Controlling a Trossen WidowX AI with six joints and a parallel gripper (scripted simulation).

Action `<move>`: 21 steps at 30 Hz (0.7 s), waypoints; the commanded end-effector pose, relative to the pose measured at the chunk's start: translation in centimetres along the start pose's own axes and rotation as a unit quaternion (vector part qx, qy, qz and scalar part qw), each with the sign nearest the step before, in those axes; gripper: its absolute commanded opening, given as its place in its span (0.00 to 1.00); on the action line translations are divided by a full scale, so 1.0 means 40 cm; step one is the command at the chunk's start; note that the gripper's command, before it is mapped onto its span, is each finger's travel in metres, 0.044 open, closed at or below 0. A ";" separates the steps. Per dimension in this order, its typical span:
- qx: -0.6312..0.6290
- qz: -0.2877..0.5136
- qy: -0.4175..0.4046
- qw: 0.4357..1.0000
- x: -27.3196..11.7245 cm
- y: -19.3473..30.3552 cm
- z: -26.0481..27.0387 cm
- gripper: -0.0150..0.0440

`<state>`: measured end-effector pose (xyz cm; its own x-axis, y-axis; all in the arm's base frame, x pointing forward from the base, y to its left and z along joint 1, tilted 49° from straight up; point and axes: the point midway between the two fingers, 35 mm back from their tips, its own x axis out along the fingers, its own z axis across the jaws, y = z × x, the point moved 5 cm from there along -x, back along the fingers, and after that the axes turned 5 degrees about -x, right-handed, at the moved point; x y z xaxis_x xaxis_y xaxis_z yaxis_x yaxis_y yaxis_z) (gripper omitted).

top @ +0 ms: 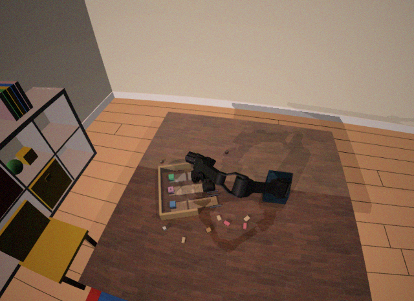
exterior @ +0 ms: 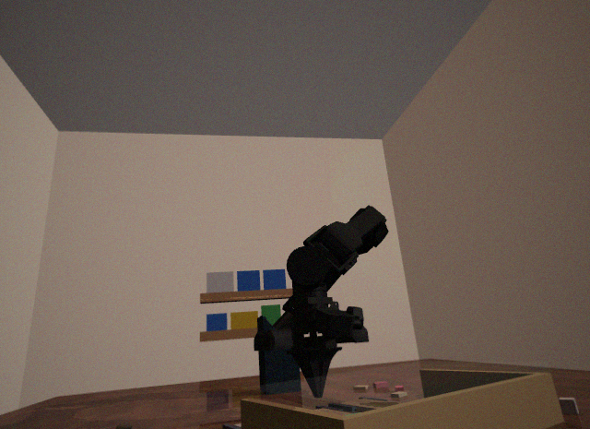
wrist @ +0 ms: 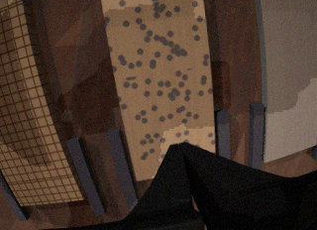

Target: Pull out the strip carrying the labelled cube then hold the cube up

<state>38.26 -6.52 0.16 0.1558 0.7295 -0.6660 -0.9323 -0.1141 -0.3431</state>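
A: Wrist view, left to right?

B: Left of the fingers, a grid-patterned strip point(wrist: 27, 118). Dead ahead of the fingertips, the dotted strip point(wrist: 155, 52), its near end just at the tips. Right of the fingers, a plain grey strip point(wrist: 287, 65). Dark rails lie between the strips.

A: Gripper point(wrist: 181, 151) state?

B: Fingers pressed fully together into one point, nothing between them. In the exterior view the gripper point(exterior: 316, 391) points straight down, low over the strips, beyond the tray's point(exterior: 429, 408) near wall.

A: The cubes?

B: Top view: all at the far end of the tray point(top: 163, 215), well beyond the fingers. Green cube point(top: 171, 177), pink cube point(top: 171, 189) with a dark mark on top, blue cube point(top: 172, 204). The pink one sits on the middle strip, the one the closed tips are over.
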 end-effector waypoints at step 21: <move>0.003 -0.002 -0.004 1.000 0.054 0.005 -0.001 0.25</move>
<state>38.41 -5.05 -1.37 0.1544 0.7322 -0.6634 -0.9331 -0.1126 -0.3415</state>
